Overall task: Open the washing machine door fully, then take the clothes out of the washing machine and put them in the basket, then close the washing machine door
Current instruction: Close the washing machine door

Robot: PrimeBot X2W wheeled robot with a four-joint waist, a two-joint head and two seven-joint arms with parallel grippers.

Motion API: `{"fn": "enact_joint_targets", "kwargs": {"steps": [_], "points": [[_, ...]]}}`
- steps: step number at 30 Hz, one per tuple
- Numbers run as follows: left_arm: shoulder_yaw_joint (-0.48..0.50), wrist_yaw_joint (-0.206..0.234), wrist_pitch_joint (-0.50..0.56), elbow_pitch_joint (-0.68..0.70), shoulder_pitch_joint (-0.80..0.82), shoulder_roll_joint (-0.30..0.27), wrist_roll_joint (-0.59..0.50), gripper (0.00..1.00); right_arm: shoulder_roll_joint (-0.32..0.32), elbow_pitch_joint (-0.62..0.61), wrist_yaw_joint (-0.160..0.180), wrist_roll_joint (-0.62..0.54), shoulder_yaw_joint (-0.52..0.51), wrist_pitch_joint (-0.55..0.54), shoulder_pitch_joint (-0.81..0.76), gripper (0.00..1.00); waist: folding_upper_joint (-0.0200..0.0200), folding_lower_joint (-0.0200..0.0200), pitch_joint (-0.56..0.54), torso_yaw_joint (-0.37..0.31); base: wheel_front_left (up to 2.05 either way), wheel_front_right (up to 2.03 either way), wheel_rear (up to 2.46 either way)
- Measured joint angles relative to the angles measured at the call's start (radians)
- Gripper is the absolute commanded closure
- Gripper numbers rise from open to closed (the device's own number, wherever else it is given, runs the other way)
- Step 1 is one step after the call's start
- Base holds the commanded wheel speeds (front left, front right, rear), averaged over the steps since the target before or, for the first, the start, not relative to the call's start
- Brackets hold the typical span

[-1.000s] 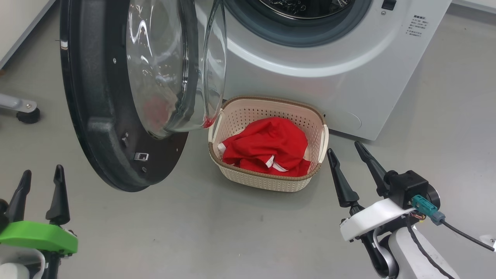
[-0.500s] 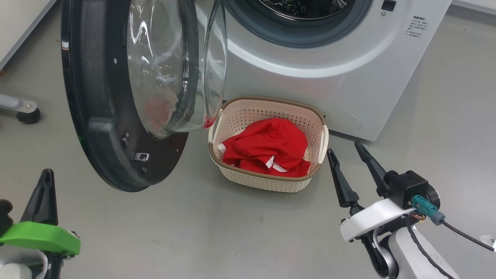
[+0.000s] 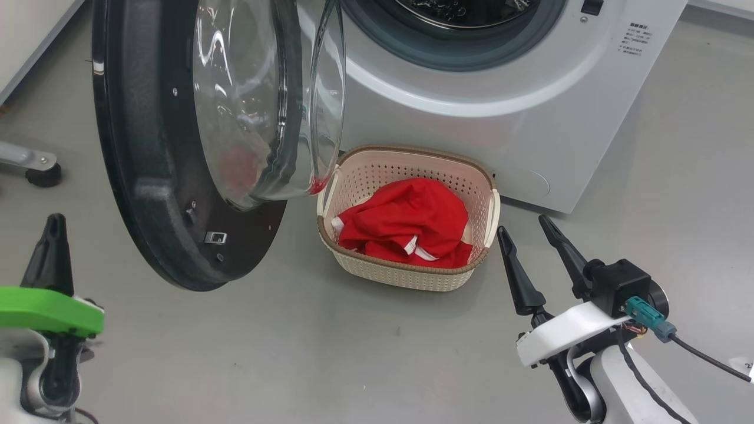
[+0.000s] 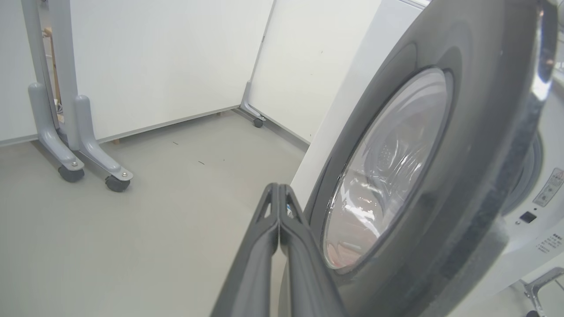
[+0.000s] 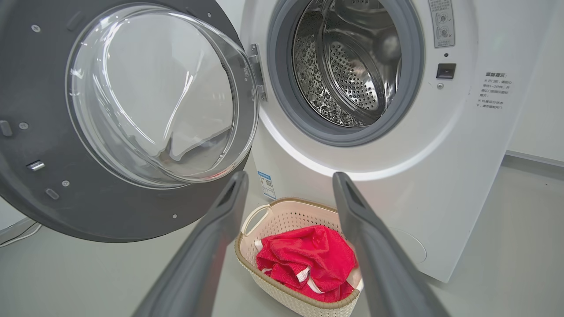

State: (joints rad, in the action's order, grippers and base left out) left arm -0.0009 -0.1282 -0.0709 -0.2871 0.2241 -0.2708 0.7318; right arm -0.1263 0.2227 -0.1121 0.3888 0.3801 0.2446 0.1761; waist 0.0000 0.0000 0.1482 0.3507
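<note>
The washing machine [image 3: 530,123] [image 5: 440,185] stands with its steel drum [image 5: 348,66] showing no fabric. Its door [image 3: 177,147] [image 5: 110,110] [image 4: 418,176] hangs wide open to the left, the glass bowl bulging toward the basket. Red clothes [image 3: 406,227] [image 5: 308,264] with white trim lie in the cream basket [image 3: 412,274] [image 5: 282,218] on the floor before the machine. My left gripper [image 3: 53,227] [image 4: 279,189] is shut with nothing in it, low at the left, just outside the door's outer face. Right of the basket my right gripper [image 3: 524,227] [image 5: 288,180] stands open and holds nothing.
A grey frame on castor wheels [image 4: 79,145] stands by the white wall panels left of the machine, and one castor [image 3: 41,174] shows at the head view's left edge. Grey floor lies around the basket.
My left gripper has shut from open and risen a little toward the door's edge. The right gripper, basket and door have stayed where they were.
</note>
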Motion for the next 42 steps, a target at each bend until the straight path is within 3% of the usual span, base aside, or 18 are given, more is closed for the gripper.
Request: {"fn": "enact_joint_targets", "kwargs": {"steps": [8,11,15,22,29,42], "points": [[0.179,0.009,0.159,-0.023,0.100,0.109,0.382,1.00,0.002,0.003,0.000,0.000,0.007,0.000,0.000,0.00,0.0000,0.0000,-0.001,-0.006,0.00,0.00,0.00],[0.248,0.074,0.268,-0.054,0.147,0.161,0.558,1.00,0.003,0.003,0.000,0.000,0.007,0.000,0.000,0.00,0.0000,0.0000,-0.003,-0.009,0.00,0.00,0.00],[0.293,0.145,0.368,-0.069,0.187,0.198,0.694,1.00,0.004,0.003,0.000,0.000,0.007,0.000,0.000,0.00,0.0000,0.0000,-0.004,-0.013,0.00,0.00,0.00],[0.282,0.228,0.536,-0.070,0.198,0.198,0.774,1.00,0.006,0.005,-0.001,0.000,0.009,0.000,0.000,0.00,0.0000,0.0000,-0.006,-0.019,0.00,0.00,0.00],[0.286,0.237,0.649,-0.058,0.197,0.195,0.862,1.00,0.006,0.005,-0.001,0.000,0.009,0.000,0.000,0.00,0.0000,0.0000,-0.004,-0.023,0.00,0.00,0.00],[0.273,0.247,0.765,-0.018,0.181,0.196,0.922,1.00,0.005,0.004,-0.001,0.000,0.007,0.000,0.001,0.00,0.0000,0.0000,0.010,-0.032,0.00,0.00,0.00]]}}
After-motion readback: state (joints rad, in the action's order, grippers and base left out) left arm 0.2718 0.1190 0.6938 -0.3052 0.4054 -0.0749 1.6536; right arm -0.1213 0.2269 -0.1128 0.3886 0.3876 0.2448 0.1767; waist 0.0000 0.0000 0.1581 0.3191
